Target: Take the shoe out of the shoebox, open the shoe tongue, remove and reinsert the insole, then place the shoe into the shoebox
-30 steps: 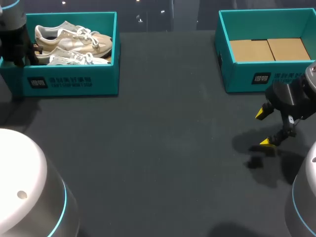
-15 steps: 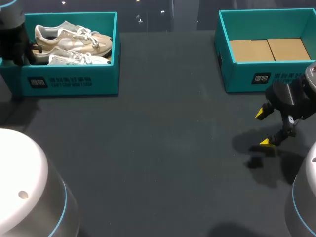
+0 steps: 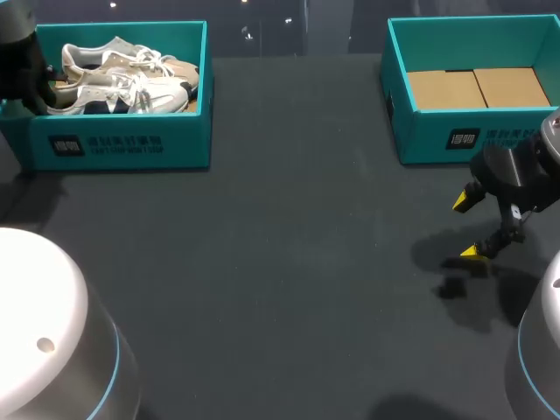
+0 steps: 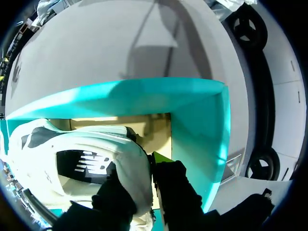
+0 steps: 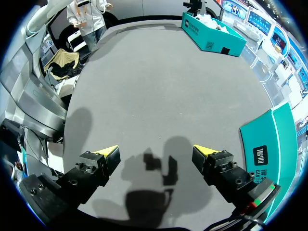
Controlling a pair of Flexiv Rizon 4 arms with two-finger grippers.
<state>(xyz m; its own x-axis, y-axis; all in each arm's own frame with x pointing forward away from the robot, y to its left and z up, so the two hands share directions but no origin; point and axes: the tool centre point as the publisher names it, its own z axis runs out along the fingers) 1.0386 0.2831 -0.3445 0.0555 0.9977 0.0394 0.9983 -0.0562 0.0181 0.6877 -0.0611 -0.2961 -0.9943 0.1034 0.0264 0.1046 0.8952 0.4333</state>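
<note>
A teal shoebox (image 3: 122,144) at the back left holds two white and beige shoes. The nearer shoe (image 3: 122,94) is tipped up on its side and shows a dark logo. My left gripper (image 3: 39,87) is at that shoe's heel, at the box's left end. In the left wrist view the white heel (image 4: 96,163) sits pinched between the gripper's (image 4: 142,168) two dark fingers, so it is shut on the shoe. The second shoe (image 3: 131,59) lies behind it. My right gripper (image 3: 466,227) hangs open over the bare table at the right, nothing between its fingers (image 5: 161,156).
A second teal shoebox (image 3: 477,136) stands at the back right, with only brown cardboard (image 3: 477,87) in its bottom. It lies just behind my right gripper and shows beside it (image 5: 269,144) in the right wrist view. Dark tabletop spans the space between the boxes.
The left gripper's fingers have closed on the near shoe's heel. That shoe has turned up onto its side, now showing its dark logo. The right arm has not moved.
</note>
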